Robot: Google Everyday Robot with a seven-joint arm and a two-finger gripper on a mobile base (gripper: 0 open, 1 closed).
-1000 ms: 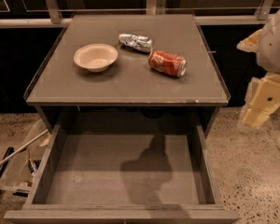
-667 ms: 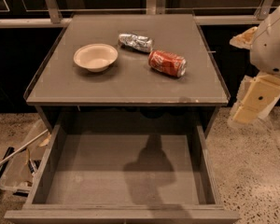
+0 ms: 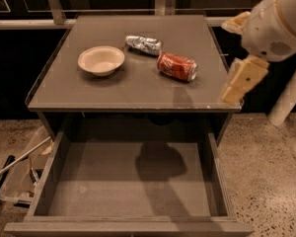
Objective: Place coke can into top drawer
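And the arm has come in! A second ago the gripper (image 3: pixel 242 80) hung out past the cabinet's right side; now we see it slid left and a touch higher, over the right front corner of the cabinet top (image 3: pixel 138 90), at 4 o'clock from the coke can (image 3: pixel 177 66). It is wide open, and it carries nothing we can see. The coke can hasn't budged: it lies on its side on the top, right of centre, red with silver ends, with white lettering we can't read. At its 10 o'clock sits a crumpled silver can (image 3: pixel 143 44), also on its side and close by but not touching. At 9 o'clock, well apart, is a round, shallow cream bowl (image 3: pixel 101 59). Nothing else has shifted. The top drawer (image 3: pixel 89 191) is pulled wide open at 6 o'clock, a flat matte grey-brown board with low walls, the arm's shadow pooled across its floor. Speckled stone floor (image 3: pixel 266 181) lies all round, with a clear plastic bin (image 3: pixel 15 181) down at 8 o'clock.
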